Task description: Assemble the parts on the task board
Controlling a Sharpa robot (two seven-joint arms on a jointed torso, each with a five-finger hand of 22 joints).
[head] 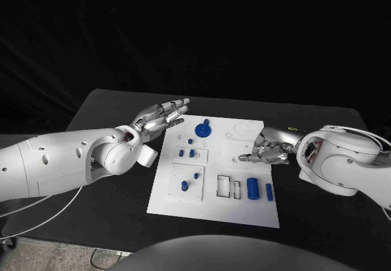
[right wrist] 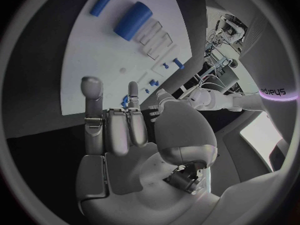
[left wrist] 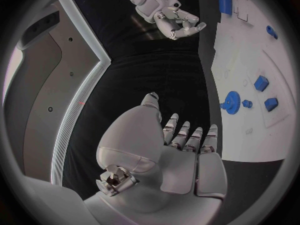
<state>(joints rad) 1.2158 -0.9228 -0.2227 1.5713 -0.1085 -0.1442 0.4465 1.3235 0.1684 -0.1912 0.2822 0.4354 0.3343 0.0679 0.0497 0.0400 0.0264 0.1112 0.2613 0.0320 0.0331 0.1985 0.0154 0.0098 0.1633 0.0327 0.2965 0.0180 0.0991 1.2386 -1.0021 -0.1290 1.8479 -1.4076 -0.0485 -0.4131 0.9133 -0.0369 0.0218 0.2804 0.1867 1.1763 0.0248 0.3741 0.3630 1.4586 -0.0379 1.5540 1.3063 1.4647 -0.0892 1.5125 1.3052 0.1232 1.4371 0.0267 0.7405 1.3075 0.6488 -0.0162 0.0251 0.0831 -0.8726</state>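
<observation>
The white task board (head: 244, 209) lies in the middle of the black table. On it are a blue gear (head: 202, 131) at the far end, small blue blocks (head: 186, 152) below it, more small blue pieces (head: 189, 180) in a raised plate, and a thick blue cylinder (head: 253, 188) beside a slim one (head: 269, 192). My left hand (head: 163, 117) hovers at the board's far left corner, fingers stretched out, holding nothing. My right hand (head: 269, 148) sits at the board's right edge with its fingers half curled and its fingertips well above the board; nothing is in it. The gear (left wrist: 232, 101) lies to the right of my left hand (left wrist: 181, 150).
Black table surface (head: 106, 113) surrounds the board on all sides. Two empty rectangular slots (head: 228, 186) lie next to the thick cylinder (right wrist: 132, 21). My white forearms reach in from both sides of the table.
</observation>
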